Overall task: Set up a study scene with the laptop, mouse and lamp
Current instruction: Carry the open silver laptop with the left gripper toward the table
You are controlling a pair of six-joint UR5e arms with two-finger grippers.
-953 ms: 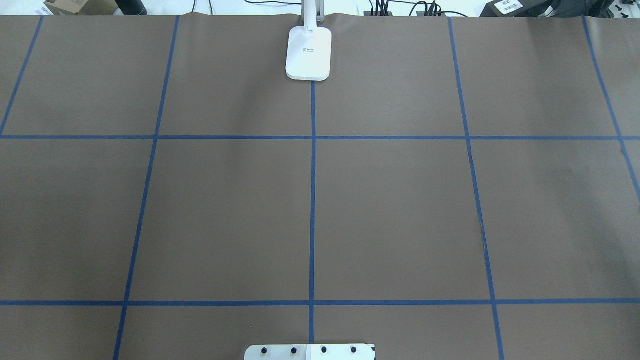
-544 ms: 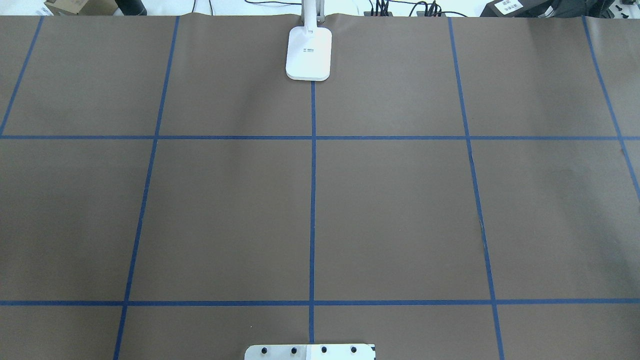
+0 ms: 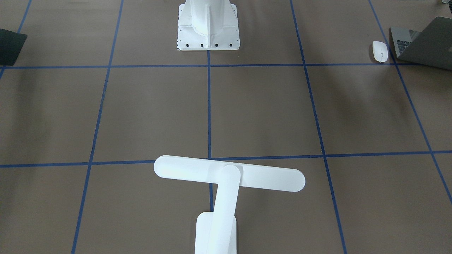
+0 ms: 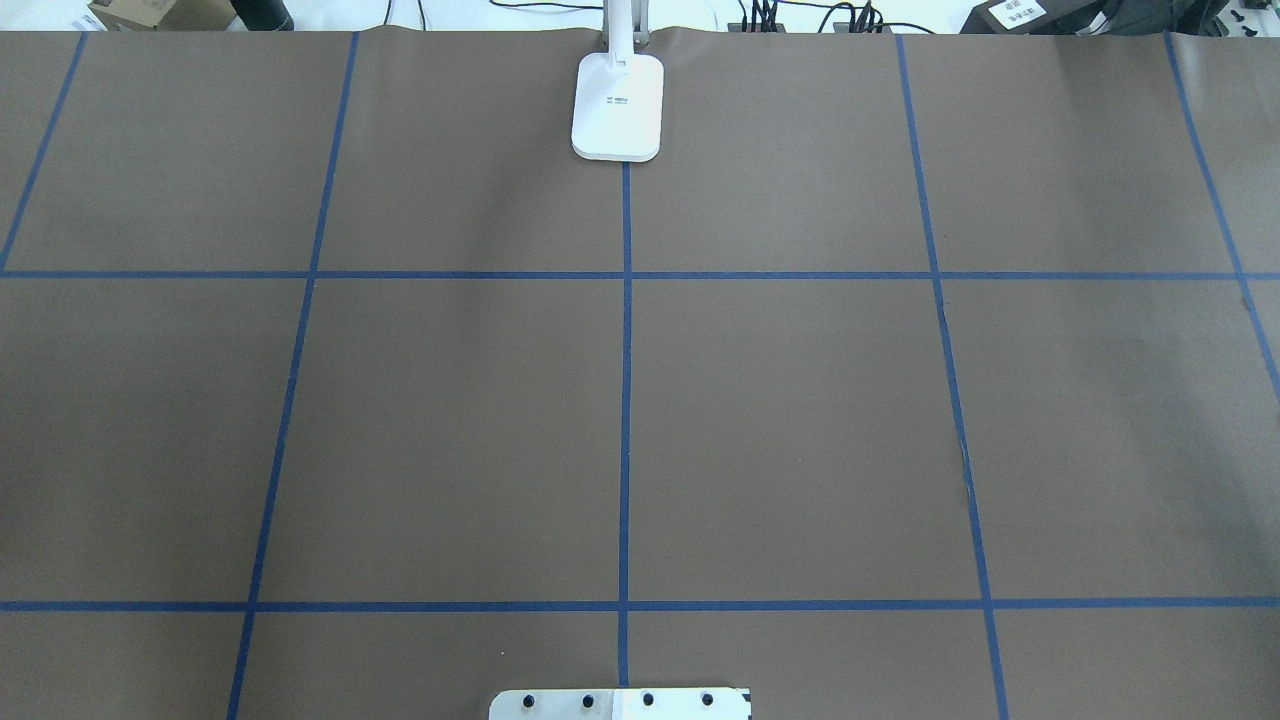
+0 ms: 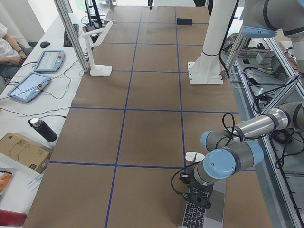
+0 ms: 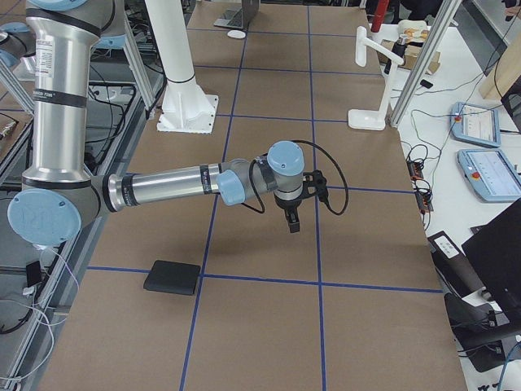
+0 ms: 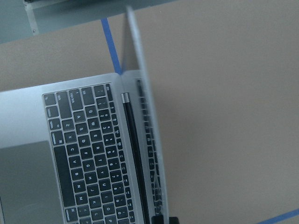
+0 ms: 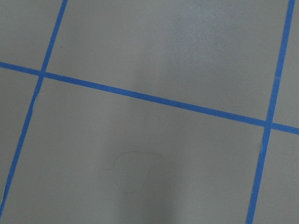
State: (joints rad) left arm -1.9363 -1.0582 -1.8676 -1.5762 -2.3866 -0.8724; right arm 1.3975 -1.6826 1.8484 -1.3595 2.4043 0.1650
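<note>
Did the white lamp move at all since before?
No. The lamp has not moved: its base still meets the far end of the centre blue tape line, just as before.

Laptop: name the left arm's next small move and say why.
Probably push the laptop's lid down with the left gripper, to shut it: the gripper has closed on the top edge of the open laptop's screen, which sits at the table's end beside the mouse, far from the lamp.

Silver tubular arms [image 6: 163, 189], pale-blue joint caps [image 5: 223, 164]; white ribbed pedestal [image 3: 208, 24], apparently bolted.
</note>
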